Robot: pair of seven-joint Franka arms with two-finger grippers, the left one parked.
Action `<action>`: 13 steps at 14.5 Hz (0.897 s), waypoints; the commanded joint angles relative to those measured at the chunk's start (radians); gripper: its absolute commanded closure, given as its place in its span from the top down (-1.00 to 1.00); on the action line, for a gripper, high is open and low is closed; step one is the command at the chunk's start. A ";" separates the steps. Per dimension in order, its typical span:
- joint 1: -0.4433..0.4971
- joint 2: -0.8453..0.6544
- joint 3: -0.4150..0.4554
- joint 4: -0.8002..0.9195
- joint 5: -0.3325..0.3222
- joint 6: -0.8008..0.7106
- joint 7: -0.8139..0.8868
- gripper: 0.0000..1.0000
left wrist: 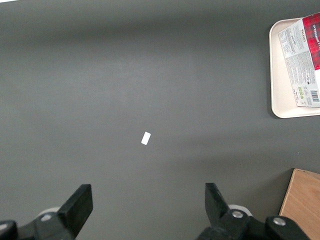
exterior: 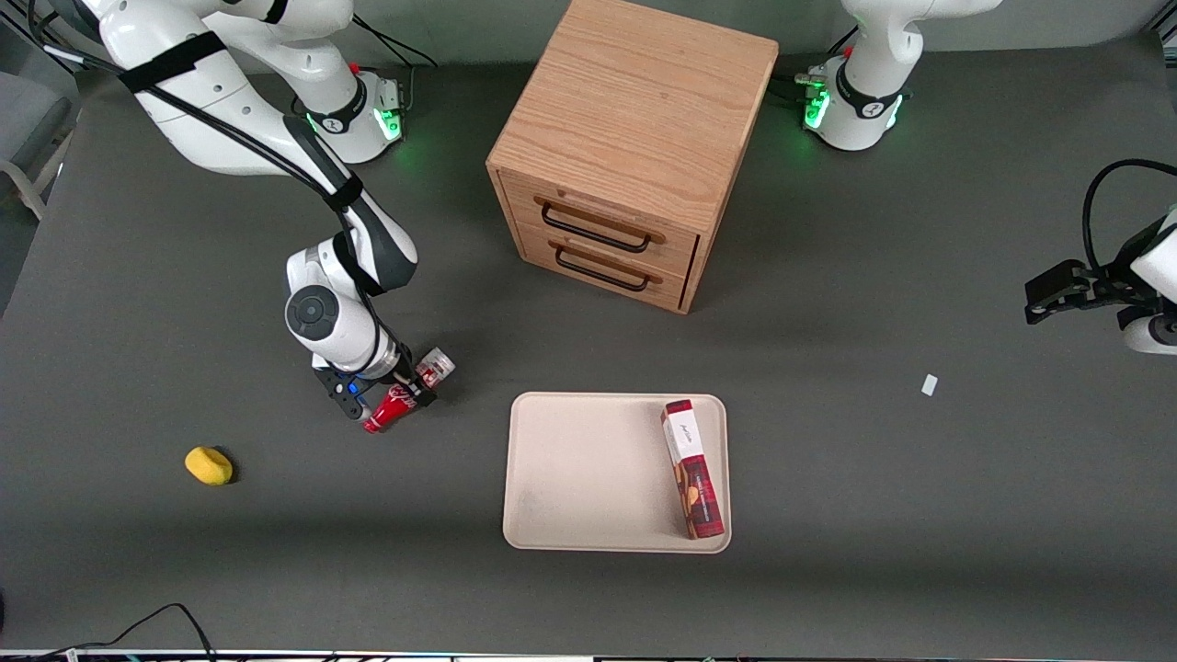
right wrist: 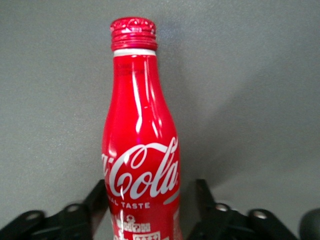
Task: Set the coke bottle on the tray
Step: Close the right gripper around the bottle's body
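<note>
The coke bottle [exterior: 382,416] lies on its side on the dark table, red neck nearer the front camera, silver-grey base [exterior: 437,365] farther from it. My right gripper [exterior: 405,391] is down over the bottle's middle. In the right wrist view the bottle [right wrist: 142,150] fills the space between the two black fingers [right wrist: 202,195]; the gripper [right wrist: 150,200] is open, with a gap showing at one finger. The cream tray [exterior: 588,469] lies flat beside the bottle, toward the parked arm's end, and also shows in the left wrist view [left wrist: 280,75].
A red-and-white biscuit box [exterior: 691,469] lies in the tray along one short side. A wooden two-drawer cabinet [exterior: 625,156] stands farther from the front camera. A yellow lump [exterior: 209,465] lies toward the working arm's end. A white scrap [exterior: 930,384] lies toward the parked arm's end.
</note>
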 commanded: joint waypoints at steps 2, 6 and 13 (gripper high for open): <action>0.005 0.004 -0.004 -0.001 -0.032 0.029 0.033 -0.42; -0.002 -0.046 -0.003 0.022 -0.032 -0.006 -0.008 -0.81; 0.005 -0.053 0.072 0.443 -0.030 -0.494 -0.219 -0.83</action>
